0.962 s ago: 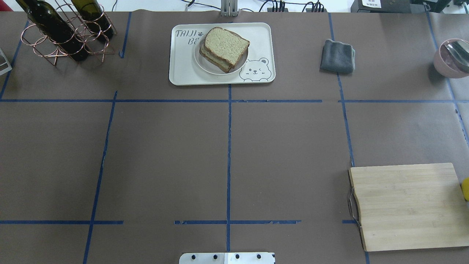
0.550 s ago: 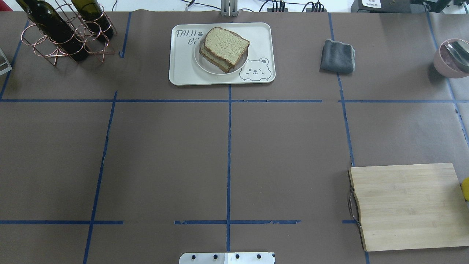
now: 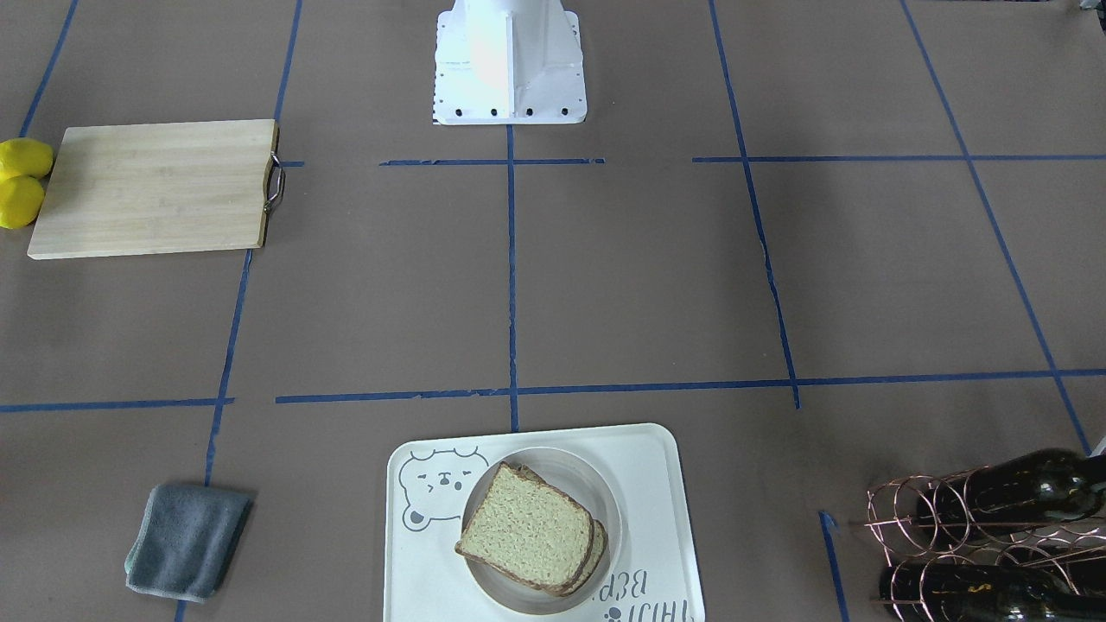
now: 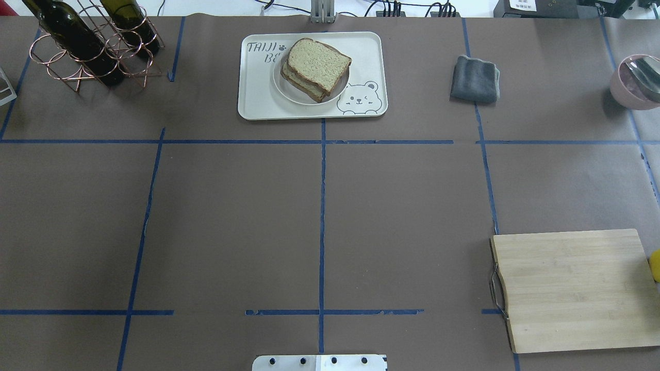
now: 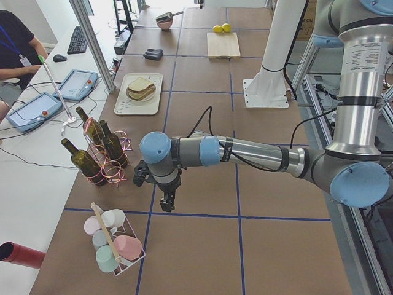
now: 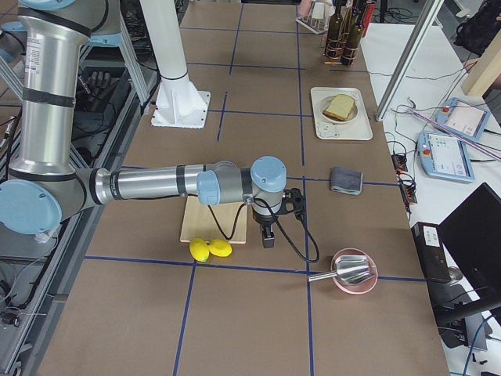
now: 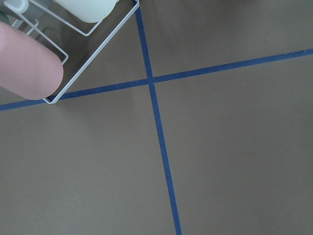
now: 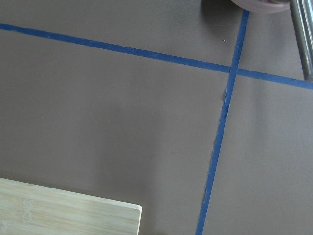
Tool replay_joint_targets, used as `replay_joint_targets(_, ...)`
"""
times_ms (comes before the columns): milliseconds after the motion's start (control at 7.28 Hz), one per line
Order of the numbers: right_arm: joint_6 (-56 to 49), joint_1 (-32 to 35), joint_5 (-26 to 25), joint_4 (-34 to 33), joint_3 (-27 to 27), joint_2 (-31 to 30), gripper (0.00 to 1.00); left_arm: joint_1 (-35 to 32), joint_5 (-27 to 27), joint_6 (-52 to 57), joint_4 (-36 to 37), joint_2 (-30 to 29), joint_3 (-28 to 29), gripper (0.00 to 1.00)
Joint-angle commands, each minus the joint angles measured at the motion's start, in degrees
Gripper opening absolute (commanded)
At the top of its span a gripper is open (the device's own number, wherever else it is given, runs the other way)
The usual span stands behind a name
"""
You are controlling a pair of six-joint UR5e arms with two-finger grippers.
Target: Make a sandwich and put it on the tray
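Note:
The sandwich [image 4: 317, 67], two brown-crusted bread slices stacked, lies in a small round white bowl [image 4: 289, 95] on the cream tray [image 4: 258, 98] with the bear drawing, at the table's far middle. It also shows in the front-facing view [image 3: 527, 527] on the tray [image 3: 415, 570]. The egg is hidden between the slices. My left gripper [image 5: 167, 200] hangs over bare table near the cup rack, far from the tray. My right gripper [image 6: 268, 239] hangs beside the cutting board. I cannot tell whether either is open or shut.
A copper rack with wine bottles [image 4: 93, 46] stands far left. A grey cloth [image 4: 474, 78] lies right of the tray. A wooden cutting board [image 4: 572, 288] lies near right, with two lemons [image 3: 22, 181] beside it. A pink bowl [image 4: 631, 82] holds a metal scoop. A cup rack [image 5: 113, 239] stands below the left arm.

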Motion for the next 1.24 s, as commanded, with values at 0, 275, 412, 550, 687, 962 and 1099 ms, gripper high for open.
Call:
replay_joint_targets(0,0.0,0.1,0.3,0.1,0.3,-0.4,1.00,-0.1,-0.2,-0.2,-4.3,3.6,-1.1,1.00)
replay_joint_targets(275,0.1,0.1,0.6,0.4,0.1,-1.2,1.00,0.0,-0.2,-8.9,-8.9,5.8,-2.4,1.00)
replay_joint_targets(412,0.1,0.1,0.7,0.4,0.4,-1.2,1.00,0.0,0.4,-12.0,-10.1,6.2,-3.9,1.00)
replay_joint_targets(550,0.2,0.1,0.7,0.4,0.2,-1.2,1.00,0.0,0.4,-10.7,-10.3,6.3,-3.9,1.00)
replay_joint_targets(687,0.2,0.0,0.6,0.4,-0.1,-0.8,1.00,0.0,0.2,-10.7,-10.3,6.3,-3.8,1.00)
replay_joint_targets(962,0.2,0.2,1.3,-0.2,0.6,-0.4,1.00,0.4,0.2,-10.8,-10.6,5.8,-3.2,1.00)
replay_joint_targets(1099,0.1,0.6,0.8,-1.3,1.2,-0.4,1.00,0.4,0.0,-11.1,-10.4,5.8,-3.2,1.00)
